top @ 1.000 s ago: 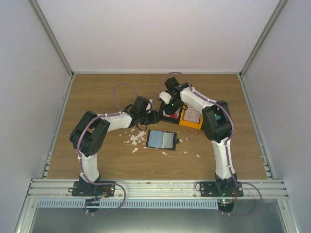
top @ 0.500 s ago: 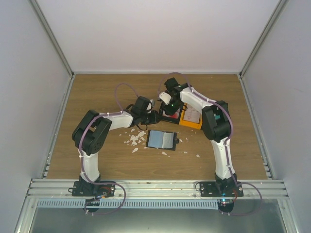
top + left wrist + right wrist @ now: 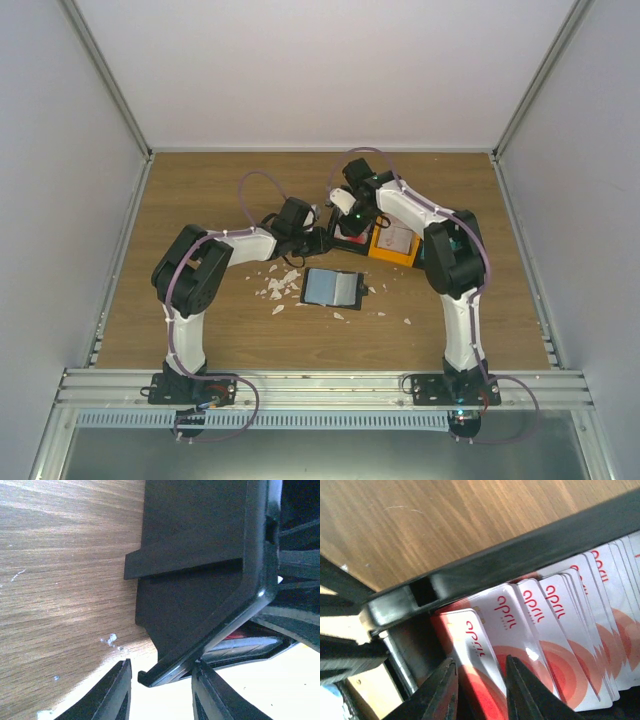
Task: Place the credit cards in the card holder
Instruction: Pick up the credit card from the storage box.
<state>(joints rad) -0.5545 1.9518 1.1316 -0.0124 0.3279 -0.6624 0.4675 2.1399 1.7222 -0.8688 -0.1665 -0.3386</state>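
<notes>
At twelve o'clock from the open card holder, the credit cards stood packed on edge in a black bin. My right gripper straddled the front card; I couldn't tell whether it was pinching. My left gripper sat parted around the bin's corner rim, a sliver of gap showing. I judged the cards light, stiff and slick, best pinched at the exposed top edge, one alone.

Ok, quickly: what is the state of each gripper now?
Left gripper: jaws open, astride the rim of the black bin.
Right gripper: jaws open around one credit card.
</notes>
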